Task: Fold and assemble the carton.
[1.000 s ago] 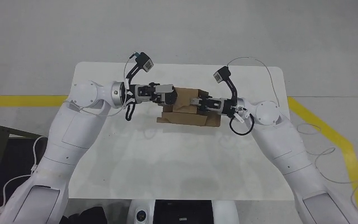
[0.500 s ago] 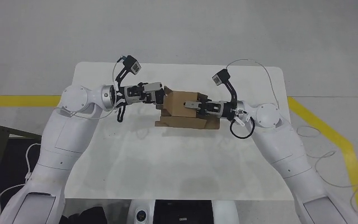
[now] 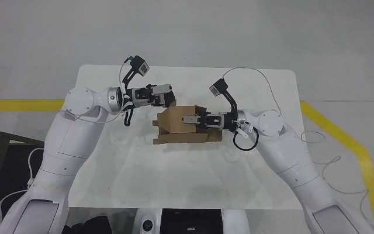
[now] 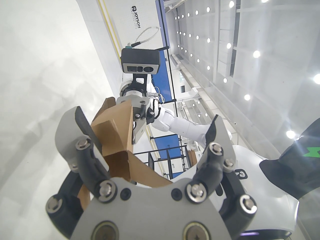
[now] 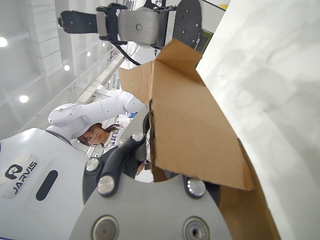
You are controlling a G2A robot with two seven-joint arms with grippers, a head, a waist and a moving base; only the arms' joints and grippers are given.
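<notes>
cardboard: the carton (image 3: pixel 175 126) is plain brown corrugated board, half raised, with its flaps loose and splayed. my right gripper holds it up above the white worktop (image 3: pixel 117 169), about midway between the left and right edges, nearer the far edge than the near one.
right gripper: my right gripper (image 3: pixel 188 120) lies low over the carton from its right end. as far as i can see it is pinched onto one upright panel, one finger against the board's face and the other hidden behind it.
left gripper: my left gripper (image 3: pixel 165 93) hangs at the carton's far left corner, spread wide and holding nothing. a flap tip sits right at one pad (image 4: pixel 83 126); i cannot tell whether it touches.
weight: i judge it light and hollow, so if it were set down, a push at one end would slide it across the smooth worktop unless the other end is pinned.
stiffness: probably firm across a panel and weak along the scored creases, so it should fold cleanly there and buckle anywhere else.
fragility: thin edges likely crush under a hard squeeze, and a flap could tear where its slit ends.
where to hold: flat on a panel close to a crease, pads square to the board, never on a flap tip.
</notes>
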